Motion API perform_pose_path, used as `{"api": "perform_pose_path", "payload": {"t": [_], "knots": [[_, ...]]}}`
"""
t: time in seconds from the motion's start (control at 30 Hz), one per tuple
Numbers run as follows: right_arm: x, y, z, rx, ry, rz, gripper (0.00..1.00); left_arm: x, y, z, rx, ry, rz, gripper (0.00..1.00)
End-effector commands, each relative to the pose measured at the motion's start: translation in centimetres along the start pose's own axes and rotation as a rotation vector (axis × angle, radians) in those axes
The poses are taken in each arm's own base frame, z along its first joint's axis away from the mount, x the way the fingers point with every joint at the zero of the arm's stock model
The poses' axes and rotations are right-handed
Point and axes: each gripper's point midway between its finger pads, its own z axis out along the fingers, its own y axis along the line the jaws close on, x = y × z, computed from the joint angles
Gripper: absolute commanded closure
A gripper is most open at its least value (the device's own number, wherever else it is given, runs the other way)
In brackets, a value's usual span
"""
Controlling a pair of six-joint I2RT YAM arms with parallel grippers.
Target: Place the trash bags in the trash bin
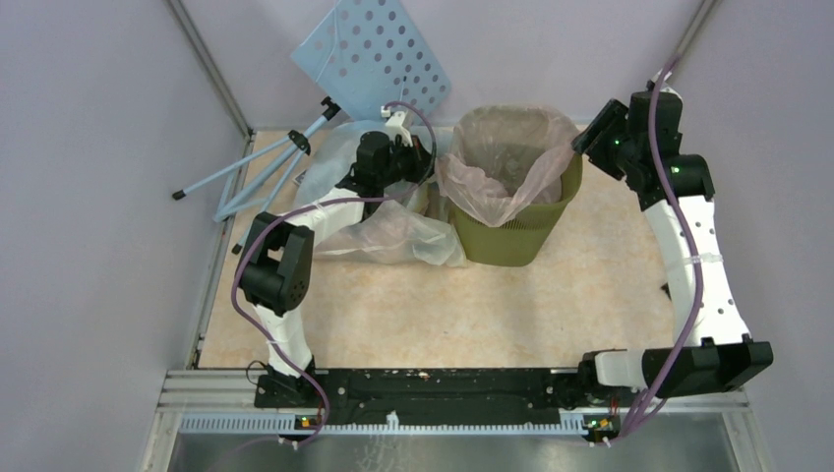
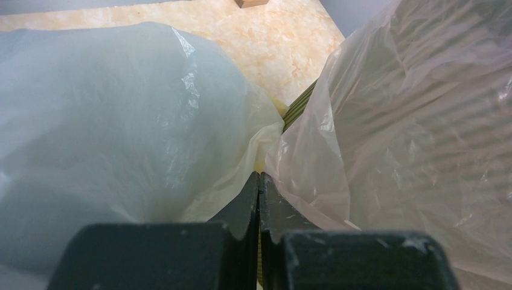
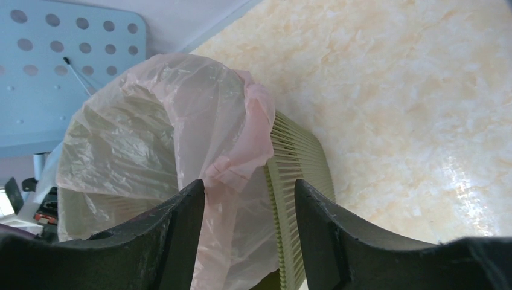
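- Status: trash bin (image 1: pixel 511 231) upright at back of table (image 1: pixel 590 295), mouth up, rim's long axis left-right, pink bag (image 1: pixel 502 157) lining it.
- I see right gripper (image 3: pixel 249 187) fingers spread, straddling its rim.
- left gripper (image 2: pixel 259 181) fingers pressed together beside clear bag (image 2: pixel 121 121).

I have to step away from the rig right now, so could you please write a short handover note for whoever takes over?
Left gripper: shut, between the clear-whitish bags and the trash bin; I cannot tell whether it pinches any film.
Right gripper: open, jaws straddling the bin's rim and the bag edge there.
Done: pink-beige bag sits in the bin, draped over its rim.
Left: the clear-whitish bags lie on the table beside the bin; get them in.
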Motion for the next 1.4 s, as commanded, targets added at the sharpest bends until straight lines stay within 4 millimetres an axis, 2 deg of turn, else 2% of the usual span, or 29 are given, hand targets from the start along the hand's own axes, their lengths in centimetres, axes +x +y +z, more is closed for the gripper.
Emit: {"api": "perform_pose_path", "payload": {"t": [0.0,0.1,0.13,0.23,0.37,0.6,0.9,1.0,1.37], "knots": [[-2.8,2.1,-0.6,-0.095,-0.079,0.058,0.46,-3.0,-2.0,-1.1,0.036,-0.079,0.058,1.0],[-2.7,1.7,0.0,-0.091,-0.066,0.069,0.58,-3.1,-2.2,-1.2,0.04,-0.079,0.062,1.0],[-2.7,1.5,0.0,-0.088,-0.068,0.071,0.66,-3.1,-2.2,-1.2,0.039,-0.078,0.061,1.0],[-2.8,0.8,-0.4,-0.08,-0.08,0.065,1.0,-3.1,-2.2,-1.3,0.037,-0.076,0.062,1.0],[-1.8,-1.6,-0.9,-0.017,-0.078,0.059,1.0,-2.6,-2.3,-1.4,0.038,-0.067,0.044,1.0],[2.8,-4.3,-1.1,-0.001,-0.019,0.042,1.0,-0.9,-3.3,-1.1,0.054,-0.046,0.019,1.0],[8.0,-6.8,1.1,0.02,0.072,0.046,1.0,0.8,-4.1,-0.5,0.072,-0.023,-0.002,1.0],[9.5,-6.7,2.0,-0.012,0.108,0.056,1.0,1.1,-4.2,-0.2,0.08,-0.019,-0.018,1.0],[11.8,-8.7,4.4,0.029,0.118,0.062,1.0,2.1,-3.8,-0.2,0.077,-0.01,-0.064,1.0]]}}
